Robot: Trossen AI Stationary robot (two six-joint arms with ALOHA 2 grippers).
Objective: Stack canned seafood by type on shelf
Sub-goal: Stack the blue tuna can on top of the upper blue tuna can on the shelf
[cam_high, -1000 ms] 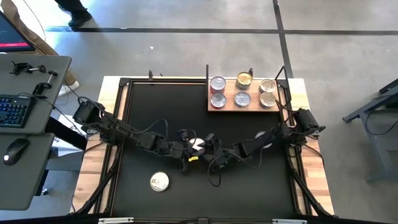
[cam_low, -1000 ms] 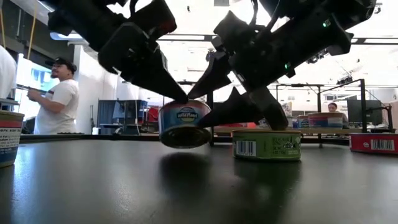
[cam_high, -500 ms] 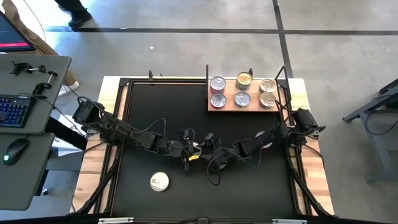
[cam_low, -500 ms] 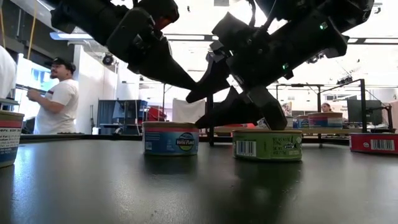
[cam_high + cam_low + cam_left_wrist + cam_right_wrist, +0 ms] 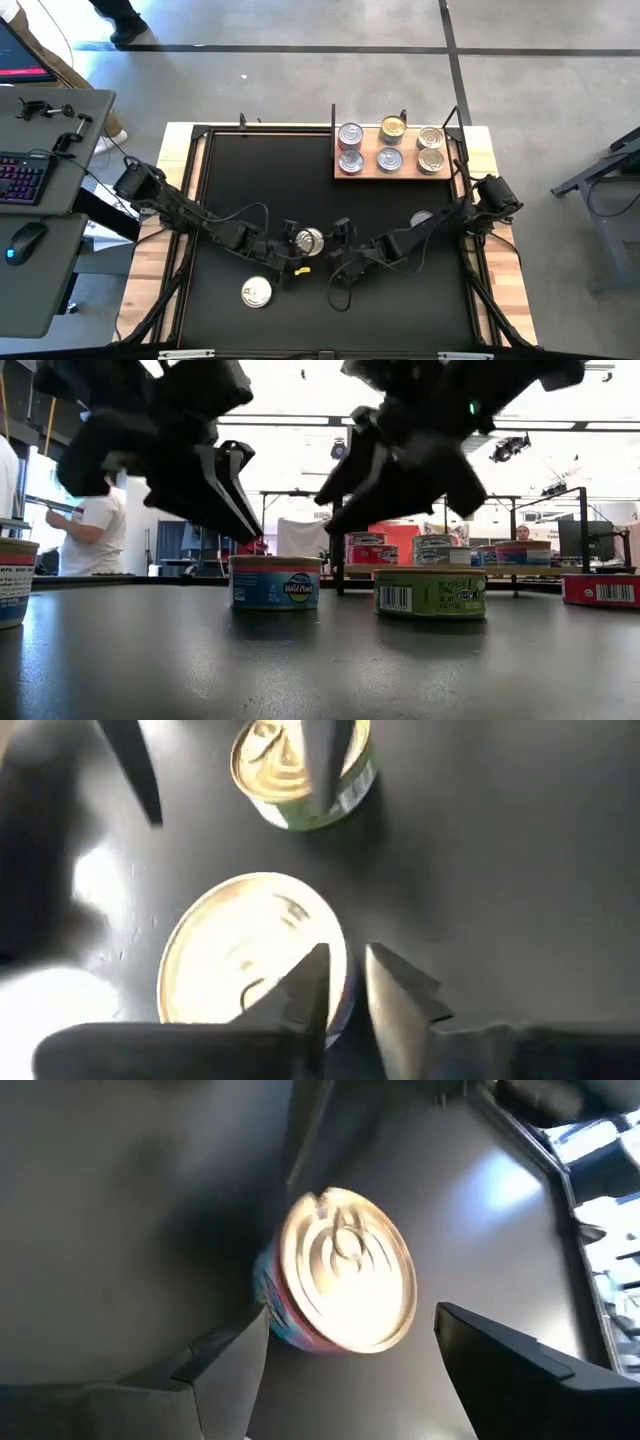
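Note:
A low can (image 5: 308, 240) with a silver lid and a blue label (image 5: 275, 582) stands upright on the black mat (image 5: 250, 190), between my two grippers. My left gripper (image 5: 289, 243) hovers just above its rim, fingers a little apart (image 5: 345, 985); one finger is over the lid and one beyond the rim. My right gripper (image 5: 335, 243) hangs wide open on the can's other side (image 5: 350, 1315), above the lid. The shelf (image 5: 390, 172), a wooden board at the far right, holds several cans standing in two rows.
A green-labelled can (image 5: 430, 592) stands on the mat toward the right (image 5: 421, 218). Another silver-lidded can (image 5: 257, 292) sits near the front edge. A desk with a keyboard (image 5: 25, 178) is left of the table. A person (image 5: 95, 530) stands in the room behind.
My right gripper held the blue-labelled can tilted and clear of the mat, then set it down upright. It has now let go. My right gripper has risen a little and rolled.

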